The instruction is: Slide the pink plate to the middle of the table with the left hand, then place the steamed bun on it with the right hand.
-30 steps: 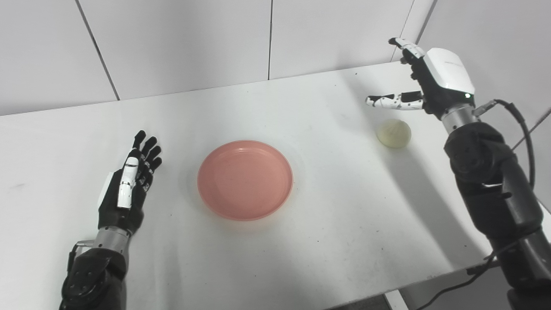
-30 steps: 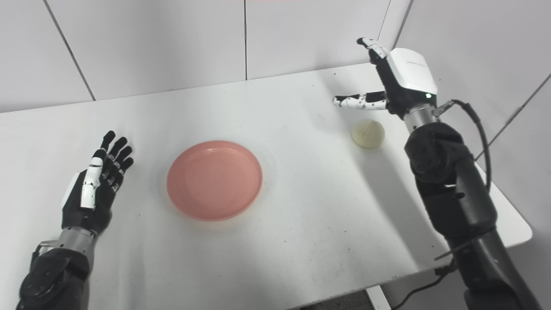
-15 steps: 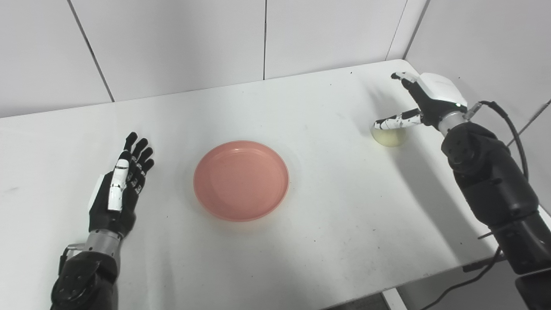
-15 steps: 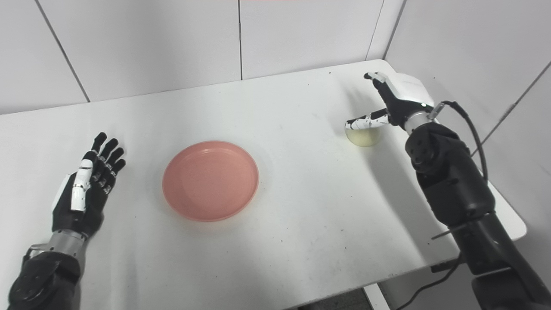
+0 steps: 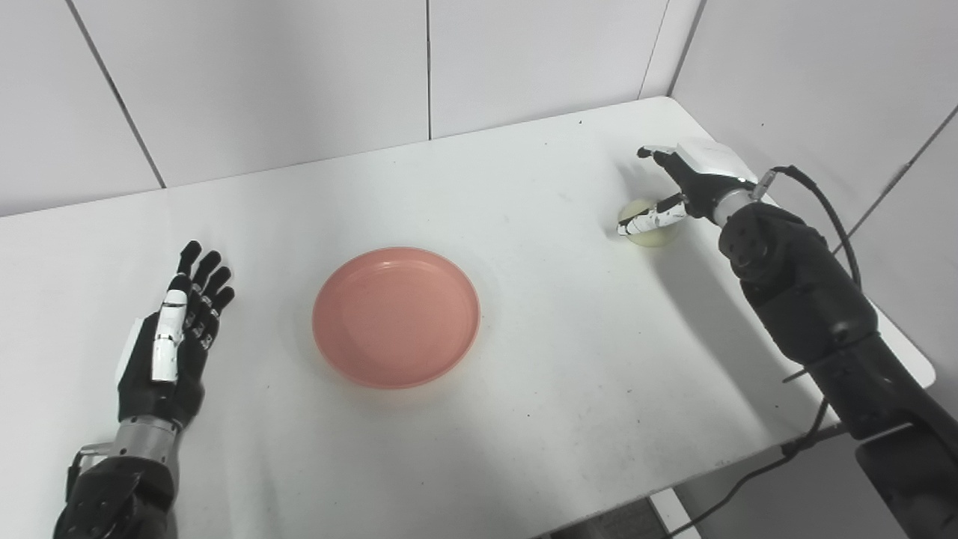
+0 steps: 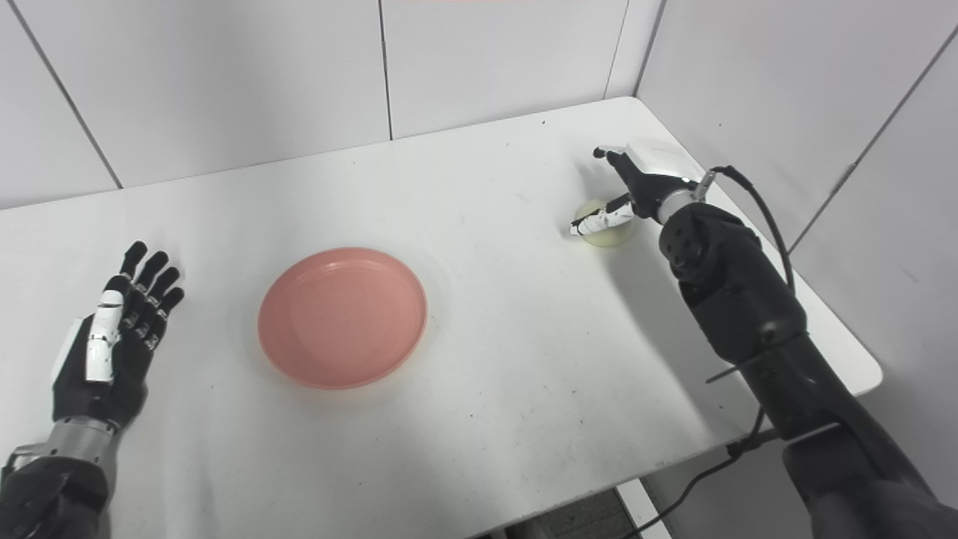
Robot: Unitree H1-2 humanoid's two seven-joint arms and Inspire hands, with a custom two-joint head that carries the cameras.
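The pink plate (image 5: 396, 316) lies flat near the middle of the white table (image 5: 524, 389), with nothing on it. My left hand (image 5: 172, 340) rests open on the table to the plate's left, a gap apart from it, fingers straight. The pale steamed bun (image 5: 650, 233) sits near the table's far right. My right hand (image 5: 685, 187) is low over the bun, open, with the thumb reaching across its front and the fingers spread behind it. The bun is partly hidden by the hand, and no closed grasp shows.
White wall panels (image 5: 299, 75) run along the table's back edge, and another wall (image 5: 823, 90) closes the right side close to my right hand. The table's right corner (image 5: 924, 370) and front edge lie under my right arm, where a black cable (image 5: 748, 479) hangs.
My right hand has come down from above the table onto the bun, its thumb now across it. The camera has swung right, shifting the whole picture left. Plate and left hand stay put.
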